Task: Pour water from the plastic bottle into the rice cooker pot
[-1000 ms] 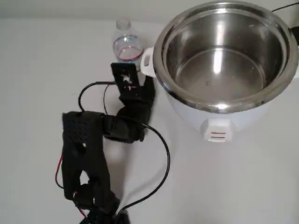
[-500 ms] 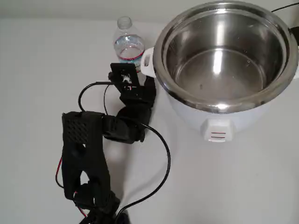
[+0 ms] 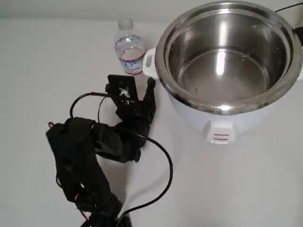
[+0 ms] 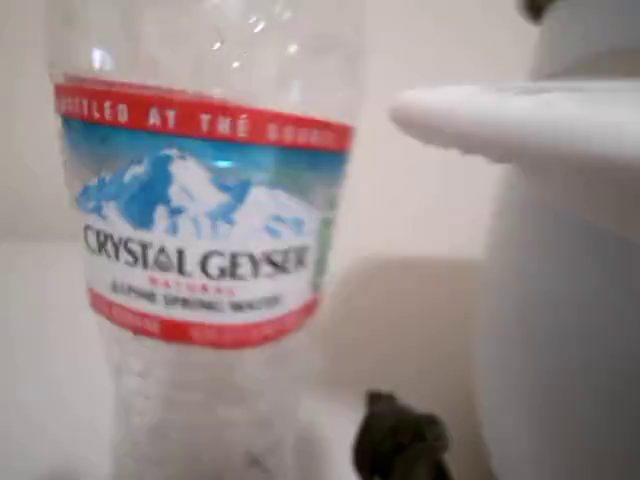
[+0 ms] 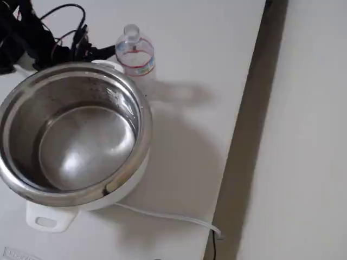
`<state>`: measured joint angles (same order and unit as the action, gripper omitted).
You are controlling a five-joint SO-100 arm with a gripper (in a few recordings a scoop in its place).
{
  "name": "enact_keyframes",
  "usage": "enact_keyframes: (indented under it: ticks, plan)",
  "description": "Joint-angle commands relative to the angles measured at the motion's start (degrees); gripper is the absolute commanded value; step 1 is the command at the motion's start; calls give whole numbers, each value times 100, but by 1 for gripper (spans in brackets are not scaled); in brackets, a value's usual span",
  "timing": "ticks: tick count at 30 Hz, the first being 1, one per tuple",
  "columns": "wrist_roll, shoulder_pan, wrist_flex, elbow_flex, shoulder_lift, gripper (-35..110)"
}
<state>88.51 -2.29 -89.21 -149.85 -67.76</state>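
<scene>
You're looking down at the bottle (image 3: 129, 49) standing upright at about twelve o'clock from your gripper (image 3: 137, 85), its long axis vertical, cap off by the look of it, though that's hard to call. The jaws are sitting apart and empty, one dark fingertip (image 3: 150, 82) showing toward the cooker side, the camera-carrying side at (image 3: 120, 86) on the other, and the bottle is standing just beyond them, not yet between. In the wrist view the bottle (image 4: 200, 250) is filling the left half, so it's sitting a touch toward eleven o'clock of your centre line, with a fingertip (image 4: 400, 445) low in the frame. Mind what's at your three o'clock: the cooker's white side handle (image 3: 148, 62) is jutting out just beside the bottle, and in the wrist view that handle (image 4: 510, 115) is hanging right over your path. The pot (image 3: 227, 56) is sitting well open at two o'clock, nothing in it that I can make out. Open table (image 3: 47, 56) is running wide at nine o'clock, so I'd judge your room for swinging is on that side.
</scene>
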Motion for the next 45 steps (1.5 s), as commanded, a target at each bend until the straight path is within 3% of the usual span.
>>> enact_keyframes:
  ticks: [1,9,14,16,20,22,29,37,45]
  plan:
    - [-167,158,-220,-562,-817,56]
    - [-721,202,44,-2153,-2452,50]
    - [-1099,615,1521,-2795,-4377,49]
    - [-1336,896,2821,-2786,-5555,49]
    - [-2285,914,8437,-2479,-10160,46]
    - [-2461,642,10257,-2549,-12085,43]
    - [-4386,1107,11918,-1942,-12059,34]
    - [-7875,993,13816,-1767,-12059,4]
    - [-8701,879,15126,-2312,-12059,0]
